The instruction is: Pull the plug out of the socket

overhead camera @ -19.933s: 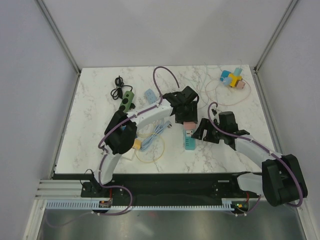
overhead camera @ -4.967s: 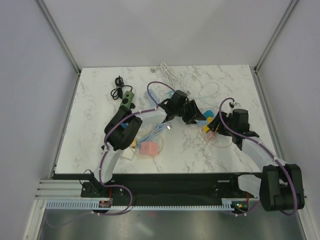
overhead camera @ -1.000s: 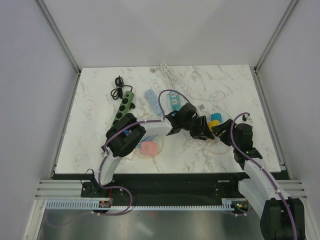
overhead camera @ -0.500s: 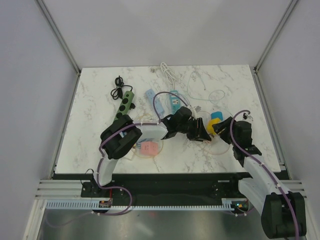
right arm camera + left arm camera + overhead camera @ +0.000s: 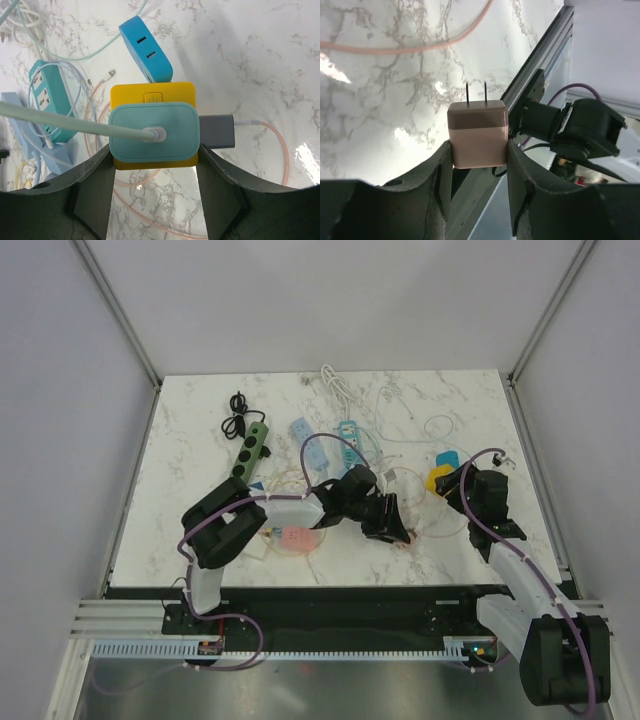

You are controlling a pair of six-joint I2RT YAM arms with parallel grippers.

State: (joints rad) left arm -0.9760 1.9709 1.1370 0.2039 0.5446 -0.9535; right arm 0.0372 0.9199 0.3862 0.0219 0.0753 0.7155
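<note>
My left gripper [image 5: 479, 146] is shut on a pink plug [image 5: 478, 132], whose two bare prongs point away over the marble, free of any socket. In the top view this gripper [image 5: 393, 526] hangs near the table's front edge. A hand's width to its right, my right gripper [image 5: 154, 154] is shut on a yellow cube socket [image 5: 155, 92]. A teal plug [image 5: 155, 131] with a pale cord sits on the socket's upper face, a blue plug [image 5: 146, 49] on its far side and a grey USB plug [image 5: 216, 131] on its right. The top view shows the socket [image 5: 440, 478] as well.
A pink cable [image 5: 395, 49] loops over the marble between the arms. A teal power strip [image 5: 347, 436], a light-blue strip [image 5: 300, 430], a green strip [image 5: 251, 448] and a black cord [image 5: 238, 405] lie further back. A pink socket block [image 5: 296, 538] sits front left.
My left gripper has drawn back toward the table's front edge with the pink plug, away from the yellow socket. My right gripper has carried the socket a little further back.
</note>
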